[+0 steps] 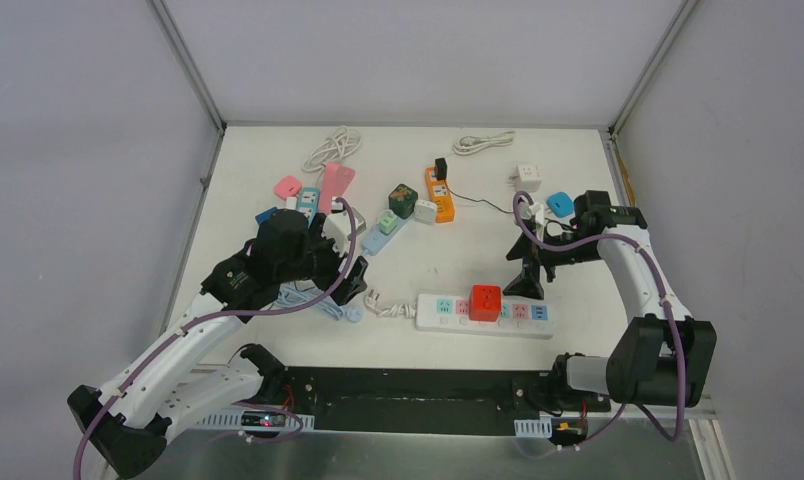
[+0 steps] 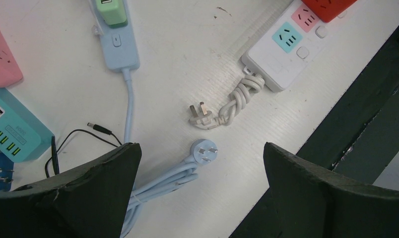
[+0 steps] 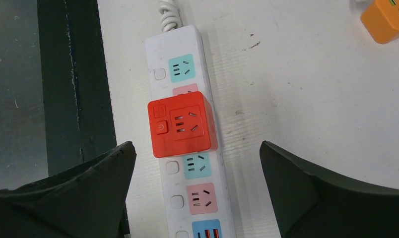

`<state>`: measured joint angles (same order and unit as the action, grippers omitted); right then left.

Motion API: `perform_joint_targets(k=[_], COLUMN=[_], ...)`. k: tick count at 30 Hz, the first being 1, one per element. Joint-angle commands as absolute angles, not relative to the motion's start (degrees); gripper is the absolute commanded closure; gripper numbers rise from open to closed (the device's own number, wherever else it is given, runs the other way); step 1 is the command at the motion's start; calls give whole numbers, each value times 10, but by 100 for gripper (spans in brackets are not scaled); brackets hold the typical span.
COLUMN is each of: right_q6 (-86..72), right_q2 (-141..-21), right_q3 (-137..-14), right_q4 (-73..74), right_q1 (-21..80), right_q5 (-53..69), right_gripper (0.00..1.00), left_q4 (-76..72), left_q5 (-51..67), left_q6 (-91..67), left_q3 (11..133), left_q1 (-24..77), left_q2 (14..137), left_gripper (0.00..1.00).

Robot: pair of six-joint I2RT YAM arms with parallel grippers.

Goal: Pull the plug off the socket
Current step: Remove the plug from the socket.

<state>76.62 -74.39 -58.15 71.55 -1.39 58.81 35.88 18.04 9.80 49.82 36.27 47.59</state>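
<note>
A red cube plug (image 1: 485, 301) sits pushed into a white power strip (image 1: 428, 318) near the table's front edge. In the right wrist view the red cube (image 3: 180, 124) covers the strip's (image 3: 155, 49) second socket. My right gripper (image 1: 531, 280) is open and empty, above the strip's right end; its jaws (image 3: 197, 146) straddle the strip just past the cube. My left gripper (image 1: 348, 285) is open and empty, left of the strip's knotted white cord (image 2: 239, 96), over a light blue cord plug (image 2: 204, 148). The strip's left end (image 2: 277, 64) and the cube's edge (image 2: 326, 6) show in the left wrist view.
Behind are an orange strip (image 1: 439, 195), a pink strip (image 1: 335, 185), a light blue strip with a green adapter (image 1: 383, 232), a white cube (image 1: 527, 177) and coiled white cables (image 1: 334, 148). A black base plate (image 1: 418, 395) runs along the near edge.
</note>
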Motion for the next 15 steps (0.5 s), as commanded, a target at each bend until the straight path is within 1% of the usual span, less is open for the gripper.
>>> perform_joint_targets(k=[1, 15], right_q6=[787, 791], right_q2=[-728, -729], right_q3=[-576, -571], right_q4=[704, 699], right_q1=[-7, -1], right_q5=[594, 585], right_gripper=[0, 0], left_q4=[338, 339], left_q5=[173, 174], left_q6=[93, 95], left_q3=[498, 497], left_q1=[355, 354], left_q2=[470, 473], left_gripper=[1, 1])
